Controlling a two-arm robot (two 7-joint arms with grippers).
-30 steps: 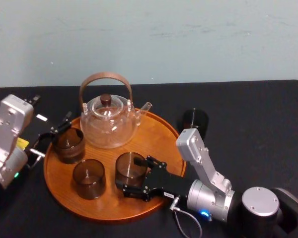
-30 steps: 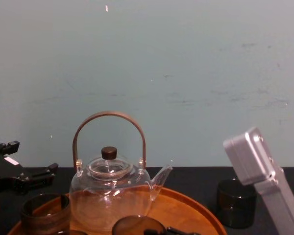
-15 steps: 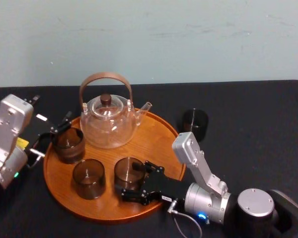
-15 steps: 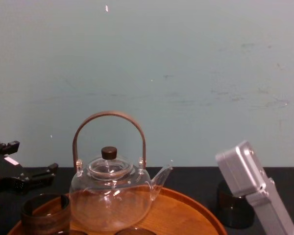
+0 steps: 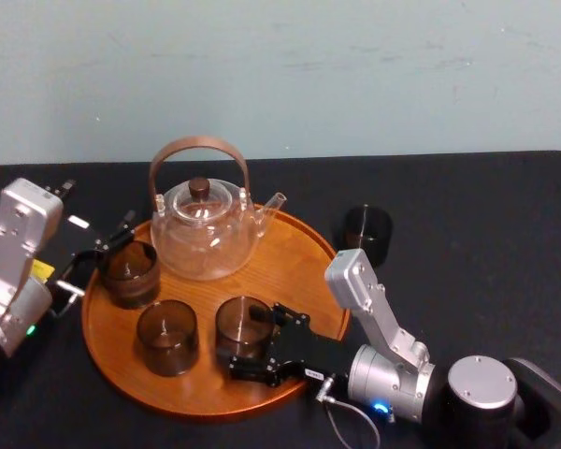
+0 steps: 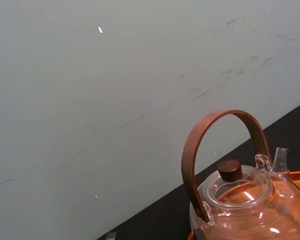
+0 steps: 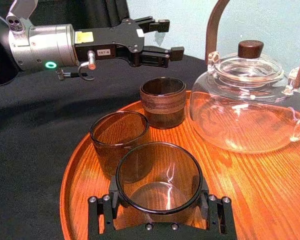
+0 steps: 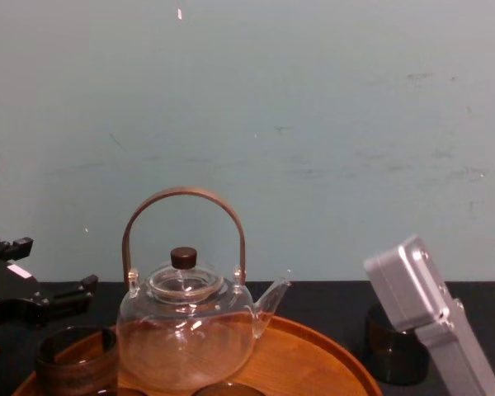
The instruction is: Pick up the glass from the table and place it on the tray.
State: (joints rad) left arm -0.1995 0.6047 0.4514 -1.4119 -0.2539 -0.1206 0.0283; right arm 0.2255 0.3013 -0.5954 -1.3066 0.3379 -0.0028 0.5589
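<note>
Glass [image 5: 244,325] is seen in the head view to sit lower than a second ago. It is now set on the tray [image 5: 304,267] near the front rim, with the right pincer [image 5: 262,341] still around it. A dark cup [image 5: 366,232] is left on the table [image 5: 477,206].

In the right wrist view the pads [image 7: 111,200] are pressed to the glass wall, so it is judged grasped, not released. The left pincer [image 7: 169,36] is held spread at the tray's left edge.

In the chest view the glass rim [image 8: 228,389] has sunk below the teapot [image 8: 186,330]. Only the release is judged outstanding.
</note>
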